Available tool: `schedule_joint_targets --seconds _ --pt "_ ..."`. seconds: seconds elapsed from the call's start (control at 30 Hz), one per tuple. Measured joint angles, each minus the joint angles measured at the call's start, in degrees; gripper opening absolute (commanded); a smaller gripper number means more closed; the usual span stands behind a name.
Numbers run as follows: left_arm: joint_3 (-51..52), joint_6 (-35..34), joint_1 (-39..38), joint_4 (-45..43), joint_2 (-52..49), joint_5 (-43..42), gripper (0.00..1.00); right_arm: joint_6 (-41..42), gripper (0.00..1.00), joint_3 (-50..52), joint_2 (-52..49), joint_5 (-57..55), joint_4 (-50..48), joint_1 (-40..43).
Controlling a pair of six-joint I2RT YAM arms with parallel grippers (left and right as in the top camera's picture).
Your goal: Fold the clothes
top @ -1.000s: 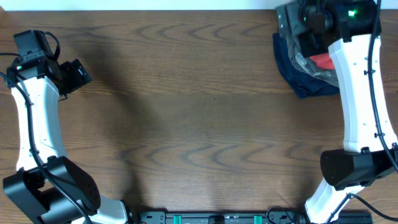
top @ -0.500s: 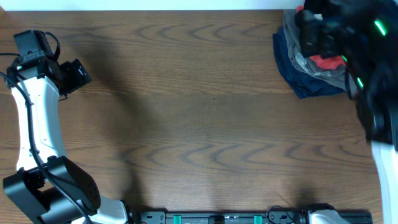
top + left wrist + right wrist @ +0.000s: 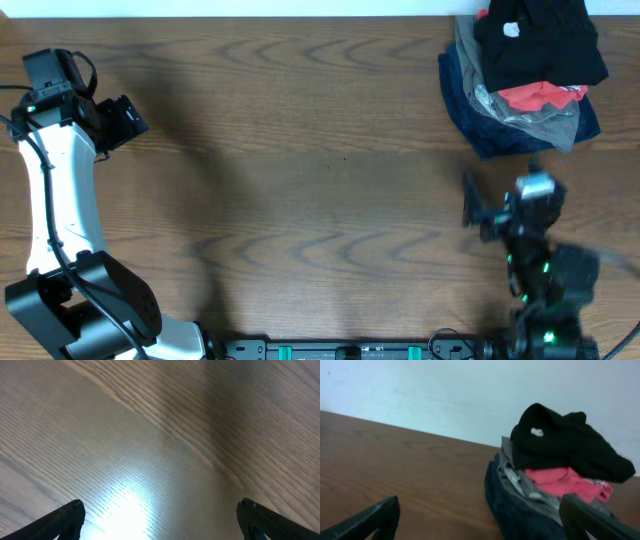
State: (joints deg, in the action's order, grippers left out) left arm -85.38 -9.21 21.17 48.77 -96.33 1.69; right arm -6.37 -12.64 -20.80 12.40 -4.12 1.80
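The black garment (image 3: 540, 40) lies bunched on top of a pile at the table's far right corner, a small white mark showing on it. It also shows in the right wrist view (image 3: 565, 442), on top of the red, grey and navy clothes. My right gripper (image 3: 480, 519) is open and empty, high over the table in front of the pile; in the overhead view it is blurred (image 3: 480, 212). My left gripper (image 3: 160, 519) is open and empty over bare wood at the far left (image 3: 125, 118).
Under the black garment lie a red shirt (image 3: 535, 96), a grey garment (image 3: 520, 118) and a navy garment (image 3: 490, 130). A pale wall (image 3: 445, 395) stands behind the table's far edge.
The right arm has pulled back from over the pile towards the table's front, leaving the black garment on top uncovered. The left arm has not moved.
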Motion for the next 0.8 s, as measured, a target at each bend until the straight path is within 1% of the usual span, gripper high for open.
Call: schedule_joint_targets --seconds 0.07,0.13,0.27,0.47,0.8 --pt "0.0 0.0 0.0 0.0 0.0 0.0 0.98 0.1 0.99 4.8 4.5 0.2 -0.1 0.0" --pt "0.0 0.0 0.0 0.0 0.0 0.0 0.98 0.1 0.99 7.8 6.7 0.3 0.0 0.0" --pt "0.0 0.0 0.0 0.0 0.0 0.0 0.98 0.1 0.99 11.7 10.6 0.5 0.5 0.0" --pt "0.0 0.0 0.0 0.0 0.0 0.0 0.98 0.2 0.99 12.2 14.6 0.9 6.7 0.0" --pt "0.0 0.0 0.0 0.0 0.0 0.0 0.98 0.2 0.99 12.2 14.7 0.9 6.9 0.0"
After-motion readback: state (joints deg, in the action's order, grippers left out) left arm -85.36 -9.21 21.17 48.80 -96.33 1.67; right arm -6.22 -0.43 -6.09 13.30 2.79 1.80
